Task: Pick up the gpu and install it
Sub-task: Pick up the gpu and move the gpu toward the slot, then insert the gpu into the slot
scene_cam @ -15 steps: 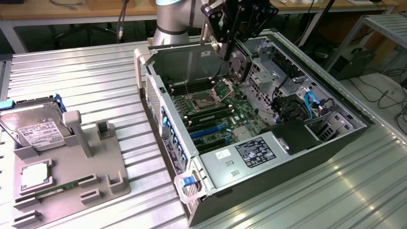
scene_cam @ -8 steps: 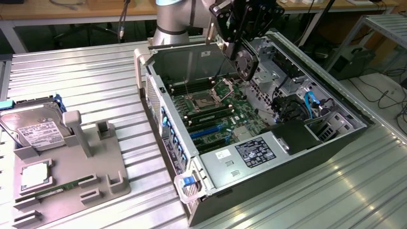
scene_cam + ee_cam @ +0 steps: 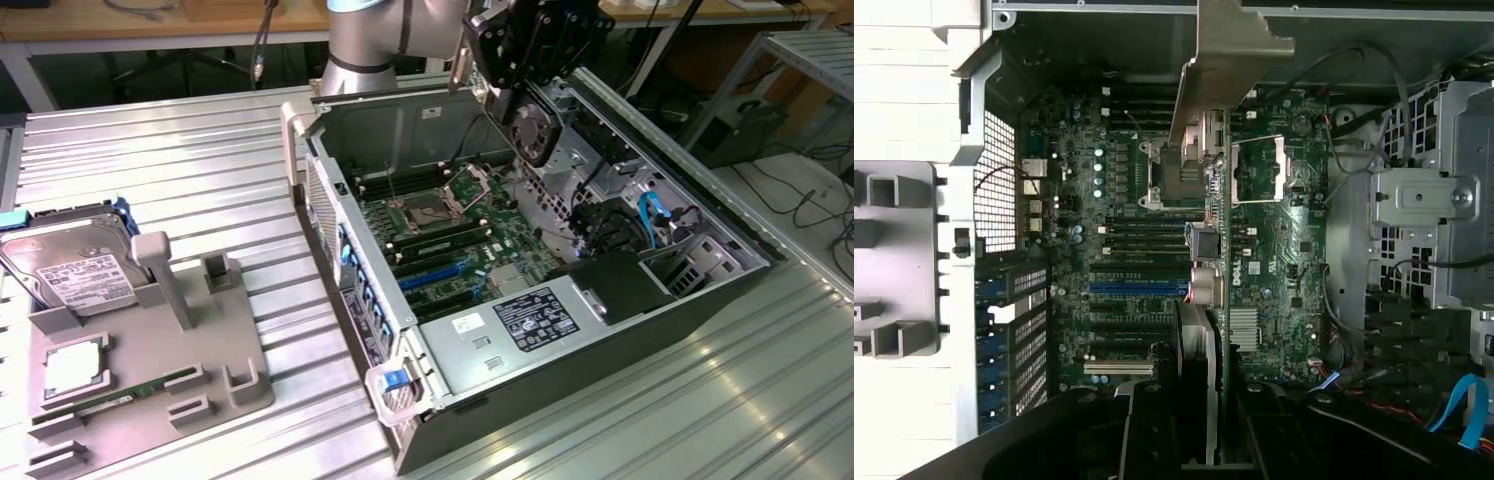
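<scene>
A: Whereabouts of the thin green circuit card with a round black fan and silver end bracket (image 3: 534, 128)?
B: Clamped on edge in jaws closed upon it, hanging above the far end of the open black computer case (image 3: 627, 360), clear of the green motherboard (image 3: 441, 232).
A: Progress?
B: Pickup done; seating in a slot not yet.

The gpu (image 3: 1202, 330), gripped edge-on by the fingers (image 3: 1150, 432), hangs above the motherboard (image 3: 1124, 230)
</scene>
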